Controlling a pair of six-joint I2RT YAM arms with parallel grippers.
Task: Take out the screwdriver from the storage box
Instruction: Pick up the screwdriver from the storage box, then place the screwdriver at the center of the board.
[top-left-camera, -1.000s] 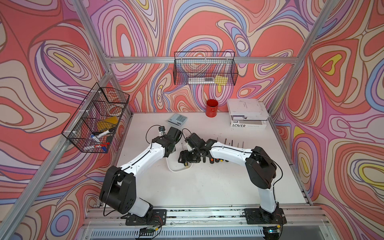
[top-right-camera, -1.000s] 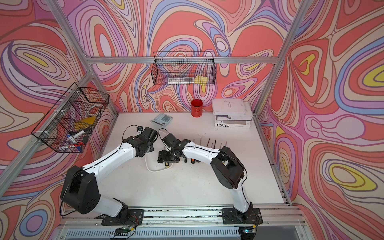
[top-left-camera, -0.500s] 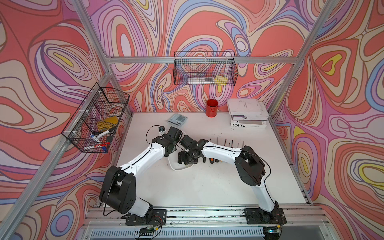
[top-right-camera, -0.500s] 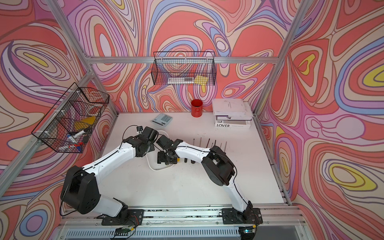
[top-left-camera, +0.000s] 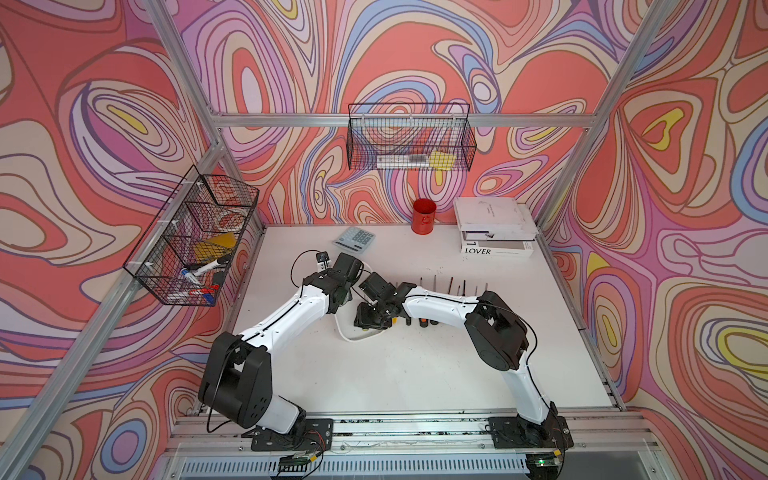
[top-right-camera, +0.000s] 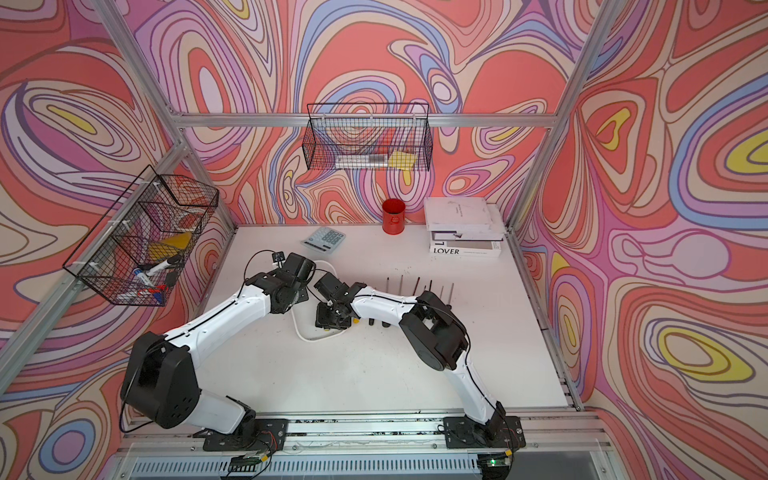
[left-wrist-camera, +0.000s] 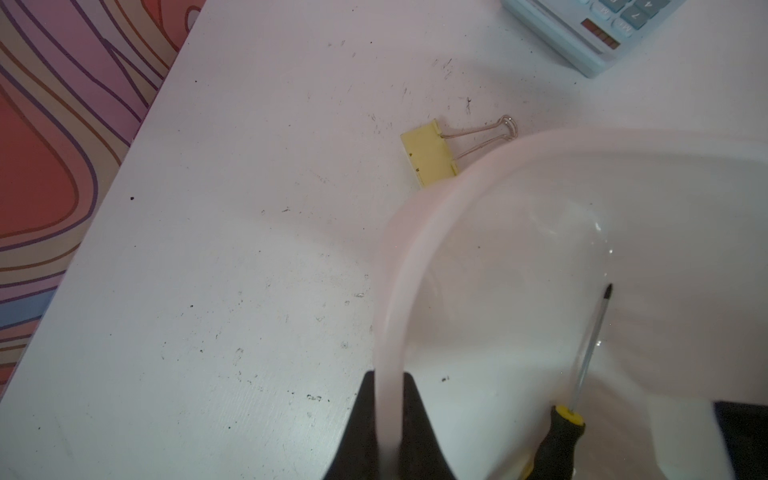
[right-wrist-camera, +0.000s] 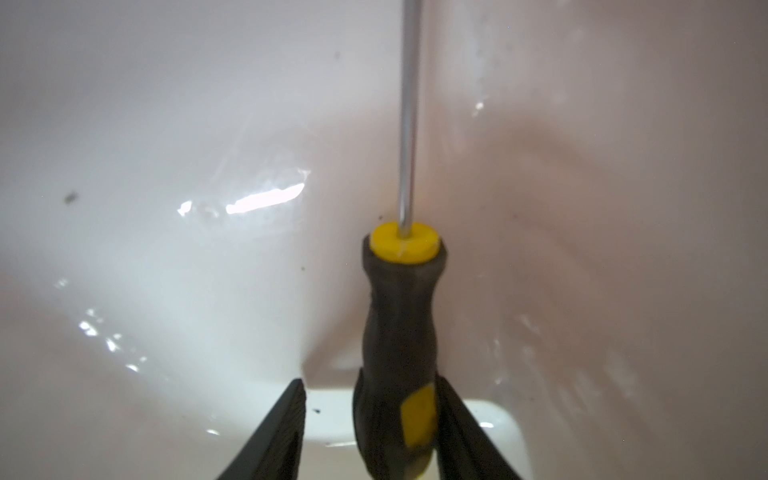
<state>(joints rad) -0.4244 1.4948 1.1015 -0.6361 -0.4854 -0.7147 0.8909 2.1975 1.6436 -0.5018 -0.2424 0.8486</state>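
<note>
The storage box (left-wrist-camera: 388, 291) is a shallow white tray; both top views show only its rim (top-left-camera: 347, 336) (top-right-camera: 303, 334) past the two wrists. My left gripper (left-wrist-camera: 388, 378) is shut on that rim, one finger inside and one outside. The screwdriver (right-wrist-camera: 399, 316), with a black and yellow handle and a steel shaft (left-wrist-camera: 590, 345), lies on the box floor (right-wrist-camera: 166, 249). My right gripper (right-wrist-camera: 370, 380) reaches down into the box (top-left-camera: 370, 320) and straddles the handle. One finger touches the handle. A gap shows at the other finger, so the jaws are open.
A row of several other screwdrivers (top-left-camera: 451, 286) lies on the table just right of the box. A yellow binder clip (left-wrist-camera: 428, 158) sits beside the box rim. At the back stand a calculator (top-left-camera: 355, 240), a red cup (top-left-camera: 424, 216) and stacked books (top-left-camera: 494, 232). Wire baskets (top-left-camera: 195, 237) (top-left-camera: 409, 141) hang on the walls.
My right gripper has moved left and down into the box, and its jaws have narrowed around the screwdriver handle. The left gripper has kept its hold on the rim.
</note>
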